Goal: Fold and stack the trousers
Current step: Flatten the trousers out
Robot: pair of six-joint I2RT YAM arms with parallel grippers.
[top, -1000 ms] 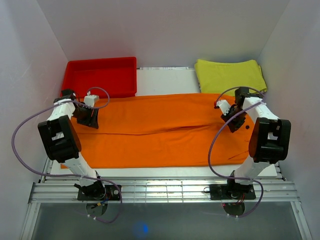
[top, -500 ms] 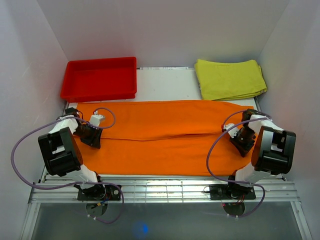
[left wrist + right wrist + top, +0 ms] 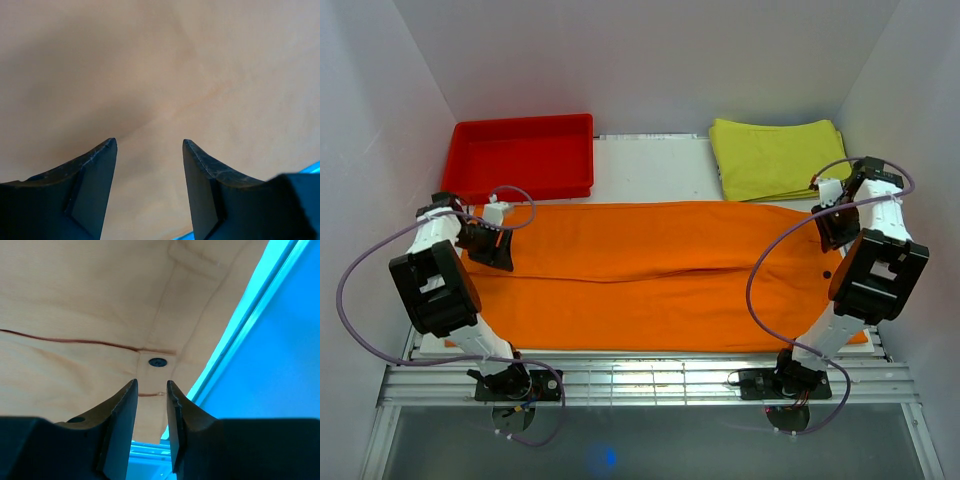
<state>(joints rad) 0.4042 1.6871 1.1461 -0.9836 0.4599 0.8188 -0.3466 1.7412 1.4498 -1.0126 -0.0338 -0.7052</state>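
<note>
The trousers (image 3: 650, 270) are spread flat across the middle of the table (image 3: 655, 165), running from 9 o'clock to 3 o'clock in the top view. The legs lie side by side and a seam line is seen between them. No fold is seen yet, so the step in hand is judged to be the first fold, with both ends about to be taken up.

The left gripper (image 3: 149, 141) is held over the 9 o'clock end. Its jaws are partly open and nothing is held between them. The right gripper (image 3: 151, 381) is held over the waist end at 3 o'clock, just short of the button (image 3: 157, 362). Only a narrow gap is left between its jaws, and nothing is held.

For the next move, each gripper would probably have to be lowered onto an edge and closed on the fabric, so that one leg can be laid over the other.

The waist is seen just beside the table's 3 o'clock edge, and the near side edge lies close to the 6 o'clock edge. The tray (image 3: 520, 122) at 11 o'clock and the cloth (image 3: 780, 155) at 1 o'clock lie near the far side edge. Bare table is left only at 12 o'clock, between them.
</note>
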